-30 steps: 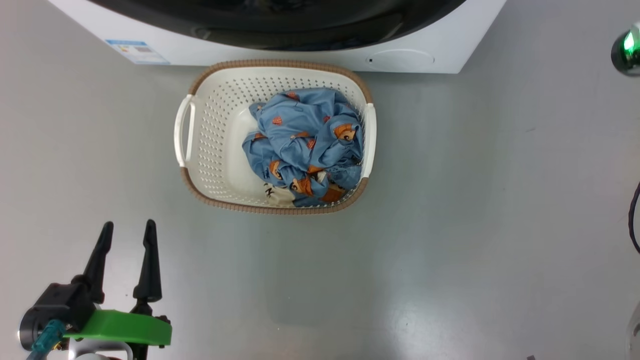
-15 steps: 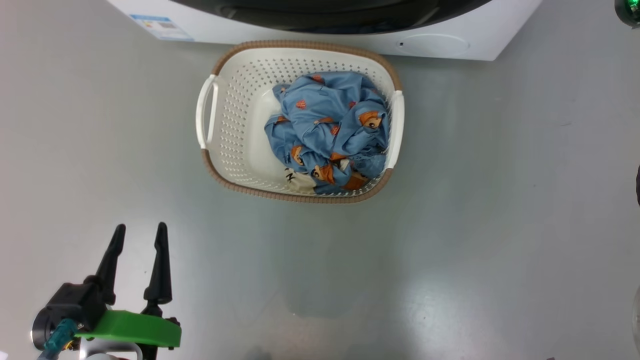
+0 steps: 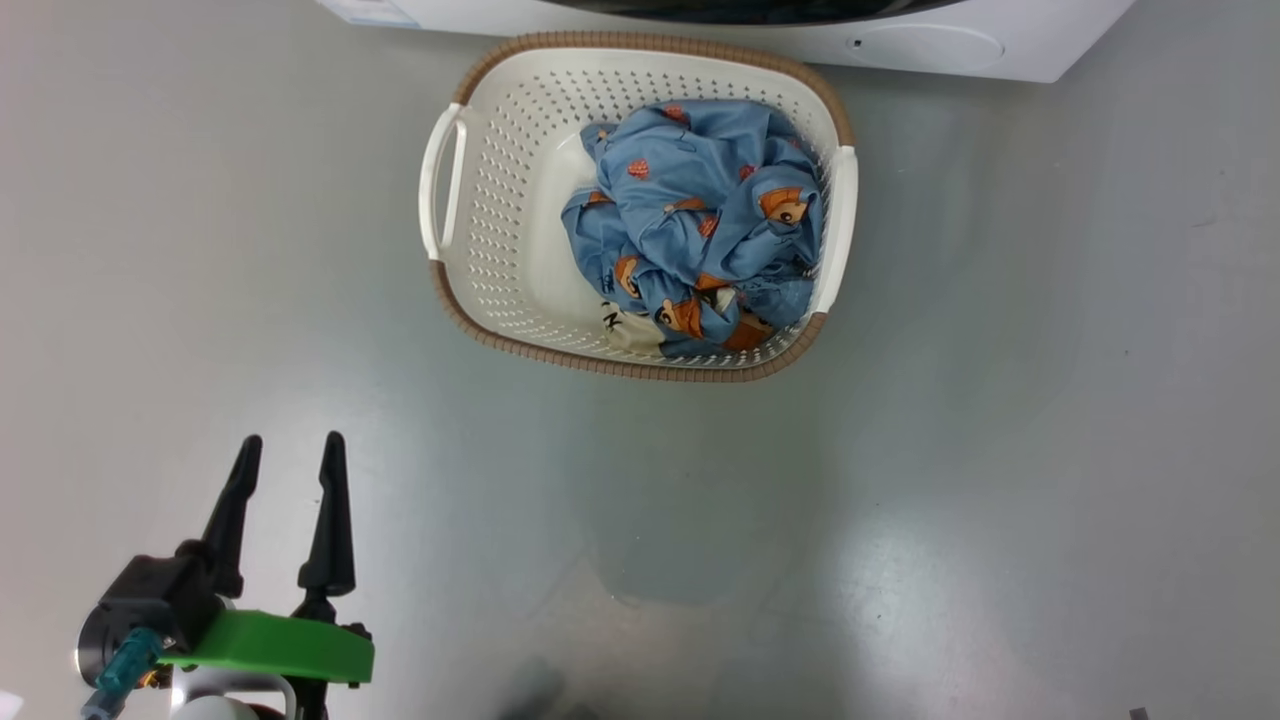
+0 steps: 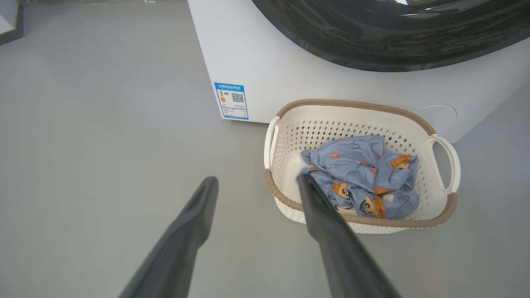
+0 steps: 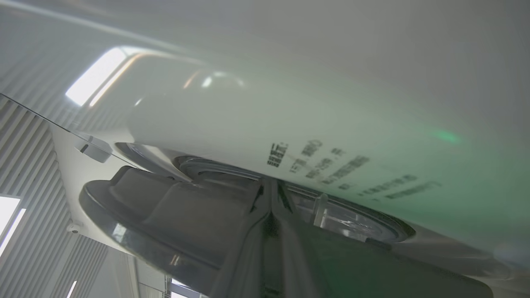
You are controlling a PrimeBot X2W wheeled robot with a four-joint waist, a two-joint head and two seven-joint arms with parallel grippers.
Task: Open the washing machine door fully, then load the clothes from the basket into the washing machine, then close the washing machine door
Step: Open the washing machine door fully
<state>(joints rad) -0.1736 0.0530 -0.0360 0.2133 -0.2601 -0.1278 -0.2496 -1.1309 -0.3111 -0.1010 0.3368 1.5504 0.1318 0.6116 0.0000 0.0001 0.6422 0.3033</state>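
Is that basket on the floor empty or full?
Partly full: crumpled blue clothes lie in the basket, leaving its left side bare in the head view.

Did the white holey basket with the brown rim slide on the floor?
No. The cream-white perforated plastic basket keeps its spot in front of the white washing machine; both shift up and right together in the head view, so the camera moved.

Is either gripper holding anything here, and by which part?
Nothing held. Left gripper is open above the floor; right gripper is shut on nothing, tips at the door rim.
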